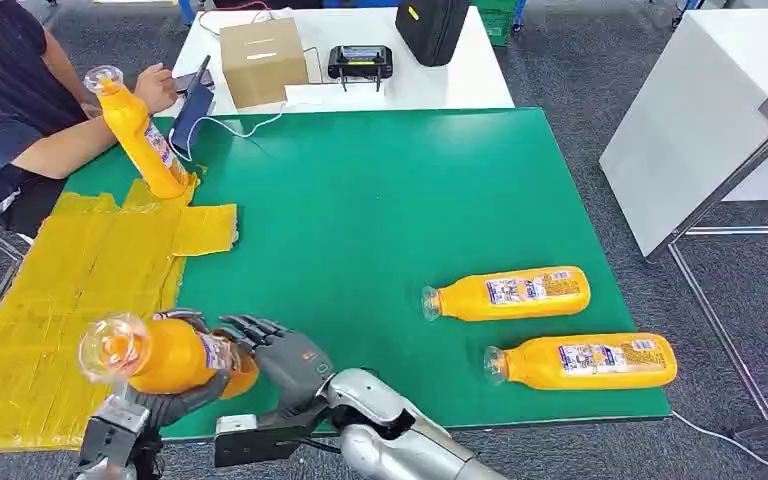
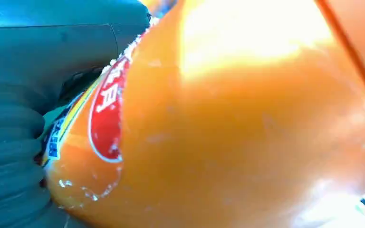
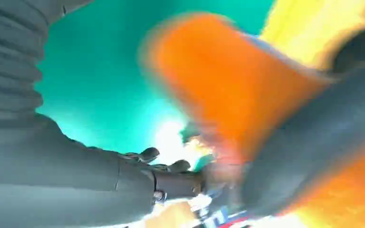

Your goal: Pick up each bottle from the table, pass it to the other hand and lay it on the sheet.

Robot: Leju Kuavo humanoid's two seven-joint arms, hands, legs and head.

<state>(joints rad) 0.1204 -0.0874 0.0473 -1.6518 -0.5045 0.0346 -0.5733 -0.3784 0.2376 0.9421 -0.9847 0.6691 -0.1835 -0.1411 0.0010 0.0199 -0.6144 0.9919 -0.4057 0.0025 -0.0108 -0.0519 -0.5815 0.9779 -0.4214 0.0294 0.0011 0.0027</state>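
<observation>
Green worktop (image 1: 380, 200), carrying under way: left hand (image 1: 150, 400) grips the bottle (image 1: 165, 355) beside the yellow sheet (image 1: 70, 300), right hand (image 1: 285, 355) fingers spread alongside, so laying down looks next.

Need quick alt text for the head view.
Left hand holds an orange plastic juice bottle beside the open right hand, over a green table. Two more bottles lie right; a yellow sheet lies left.

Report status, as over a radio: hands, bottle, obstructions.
Left hand holds bottle; right hand open beside it. Person's hand beside another bottle on yellow sheet.
</observation>
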